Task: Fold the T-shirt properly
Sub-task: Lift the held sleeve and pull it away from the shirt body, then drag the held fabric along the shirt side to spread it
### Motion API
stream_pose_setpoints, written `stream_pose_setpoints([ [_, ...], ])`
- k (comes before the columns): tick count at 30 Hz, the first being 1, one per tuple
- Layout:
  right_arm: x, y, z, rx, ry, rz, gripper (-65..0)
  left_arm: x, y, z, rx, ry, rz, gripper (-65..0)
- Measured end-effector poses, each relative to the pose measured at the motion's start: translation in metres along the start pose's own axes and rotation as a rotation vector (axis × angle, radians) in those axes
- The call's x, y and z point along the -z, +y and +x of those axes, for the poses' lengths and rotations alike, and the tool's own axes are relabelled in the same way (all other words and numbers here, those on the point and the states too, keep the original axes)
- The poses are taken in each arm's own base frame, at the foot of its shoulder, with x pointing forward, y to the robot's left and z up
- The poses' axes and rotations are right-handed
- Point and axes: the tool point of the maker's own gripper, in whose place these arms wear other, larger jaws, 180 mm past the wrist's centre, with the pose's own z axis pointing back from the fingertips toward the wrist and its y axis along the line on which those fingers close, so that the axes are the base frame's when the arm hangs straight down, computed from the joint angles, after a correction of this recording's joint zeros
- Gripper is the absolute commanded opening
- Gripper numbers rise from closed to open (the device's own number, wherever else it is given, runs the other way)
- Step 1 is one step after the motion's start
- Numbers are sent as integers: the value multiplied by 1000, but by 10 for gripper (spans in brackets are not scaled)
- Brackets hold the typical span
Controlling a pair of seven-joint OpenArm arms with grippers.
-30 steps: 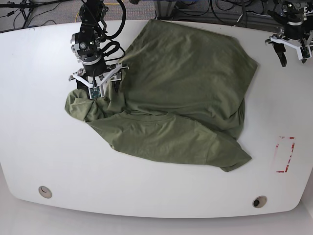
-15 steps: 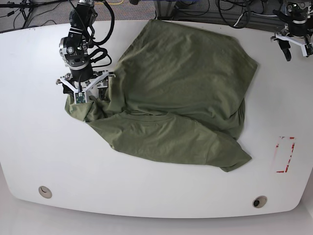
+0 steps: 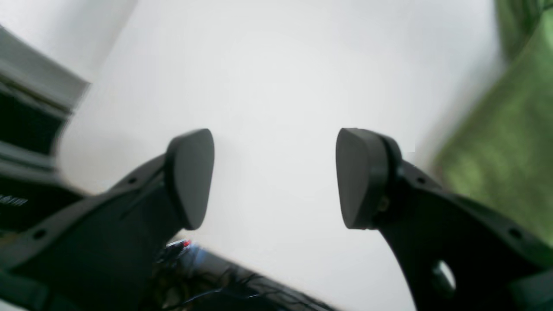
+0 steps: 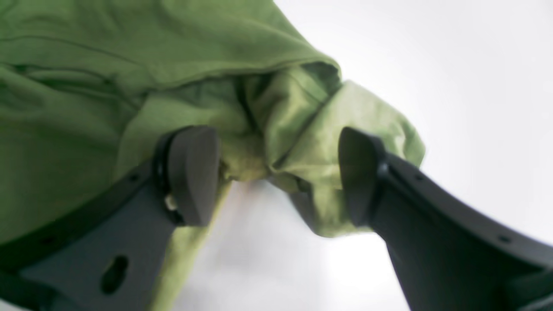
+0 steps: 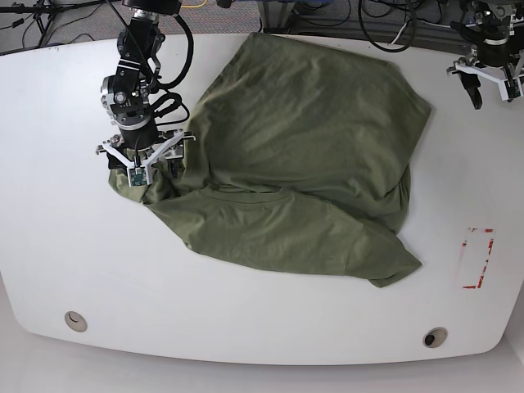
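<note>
T-shirt (image 5: 303, 155) lies crumpled across the middle of the white counter (image 5: 65, 246), olive green, its broad body spread toward the far edge and a folded-over part running along the near side to a corner at the base view's lower right. At the base view's left end the cloth bunches into a small wad, and the right pincer (image 5: 143, 164) stands right over that wad, pointing down. In the right wrist view its two dark fingers (image 4: 192, 172) stand apart with the bunched cloth between and behind them; the folds lie close to both pads, but blur hides whether either pad touches, and nothing is clamped. The left pincer (image 5: 490, 86) is well apart from the shirt, at the counter's far corner on the base view's right. Its fingers (image 3: 363, 177) are spread wide over bare counter, with a strip of green cloth only at the right border of its wrist view.
</note>
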Motion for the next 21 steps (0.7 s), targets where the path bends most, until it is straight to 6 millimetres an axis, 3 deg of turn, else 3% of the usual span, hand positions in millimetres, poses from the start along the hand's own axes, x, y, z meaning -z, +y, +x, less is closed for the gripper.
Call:
stream_pose_setpoints([
  [12,6,6,21,5,-52,20,-224,1,-13,-1,-5,0,-37,-248],
  [21,18,-7,79,4,-168,9,-212,2,-23,-2,2,5,-80,-250],
])
